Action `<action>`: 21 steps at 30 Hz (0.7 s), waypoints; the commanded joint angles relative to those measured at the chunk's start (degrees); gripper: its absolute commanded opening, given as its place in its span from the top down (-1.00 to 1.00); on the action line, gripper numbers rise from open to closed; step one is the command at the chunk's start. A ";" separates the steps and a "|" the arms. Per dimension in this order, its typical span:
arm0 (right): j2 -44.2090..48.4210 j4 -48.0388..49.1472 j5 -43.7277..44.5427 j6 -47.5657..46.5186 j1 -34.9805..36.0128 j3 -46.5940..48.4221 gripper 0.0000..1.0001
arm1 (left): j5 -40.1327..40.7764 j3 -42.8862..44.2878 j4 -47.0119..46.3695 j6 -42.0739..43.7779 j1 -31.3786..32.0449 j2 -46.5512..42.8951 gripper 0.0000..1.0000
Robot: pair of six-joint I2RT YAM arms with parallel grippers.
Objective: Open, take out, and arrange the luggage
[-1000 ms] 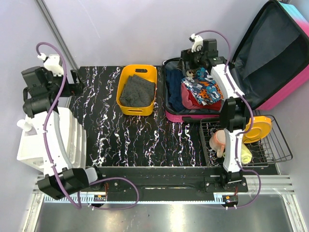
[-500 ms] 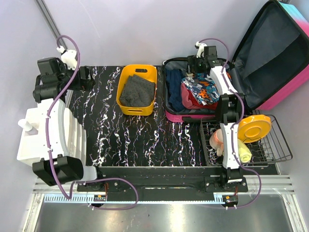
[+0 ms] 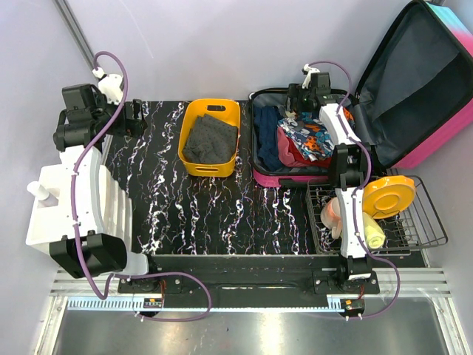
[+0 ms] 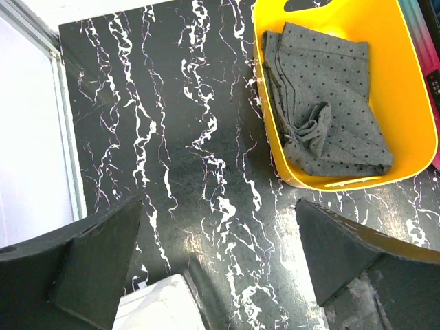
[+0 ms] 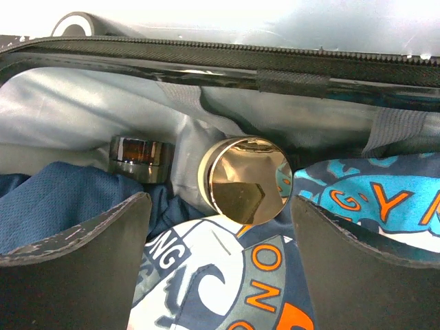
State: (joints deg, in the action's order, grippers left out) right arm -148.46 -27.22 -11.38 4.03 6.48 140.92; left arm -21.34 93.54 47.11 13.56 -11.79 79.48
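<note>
1. The luggage [image 3: 417, 81] is lying open with its lid leaning back. The right gripper [image 3: 297, 103] is hovering over its far inner edge, jaws spread wide and gripping nothing.
2. The left gripper [image 3: 137, 118] is hanging well left of the luggage, its jaws likewise spread and empty.
3. Only the right wrist view is showing a gold-lidded jar [image 5: 249, 180] resting against the luggage's lining.
4. The printed garment [image 5: 357, 206] beside that jar is displaying partial letters, "ONG" and "GY".

White arms [image 3: 353, 222], black joints [image 3: 346, 167], looping purple cables [image 3: 111, 53], dark wedge fingers [image 4: 96, 268].
</note>
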 commanded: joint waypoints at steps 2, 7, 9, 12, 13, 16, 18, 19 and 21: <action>-3.06 2.61 3.64 3.61 0.20 2.08 -0.82 | 1.66 3.14 -1.50 0.59 0.54 0.59 -0.98; -4.29 2.53 4.25 5.19 0.20 2.16 -0.82 | 1.92 3.06 -1.58 0.59 0.63 0.50 -0.98; -5.07 2.88 4.43 5.72 0.11 2.43 -0.83 | 2.01 3.14 -1.59 0.59 0.72 0.67 -0.98; -6.74 3.05 5.05 6.60 0.29 3.74 -0.82 | 2.10 3.23 -1.59 0.50 0.89 0.94 -0.98; -7.01 3.05 4.79 6.86 0.20 4.53 -0.82 | 2.18 3.32 -1.59 0.59 0.81 0.94 -0.98; -8.51 3.67 4.52 8.53 0.20 6.02 -0.82 | 2.27 3.32 -1.58 0.50 0.89 1.11 -0.98; -9.47 4.28 3.82 9.50 0.20 6.64 -0.82 | 2.36 3.58 -1.59 0.50 0.98 1.37 -0.98; -9.74 4.63 3.30 9.76 0.29 7.17 -0.82 | 2.36 3.58 -1.59 0.50 0.98 1.29 -0.98; -10.00 5.94 2.50 10.20 0.29 7.44 -0.80 | 2.45 3.58 -1.59 0.59 0.98 1.38 -0.98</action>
State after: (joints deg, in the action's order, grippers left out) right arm -153.05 -25.43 -8.08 11.86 6.57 144.57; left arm -20.08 94.19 47.07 13.61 -11.09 80.47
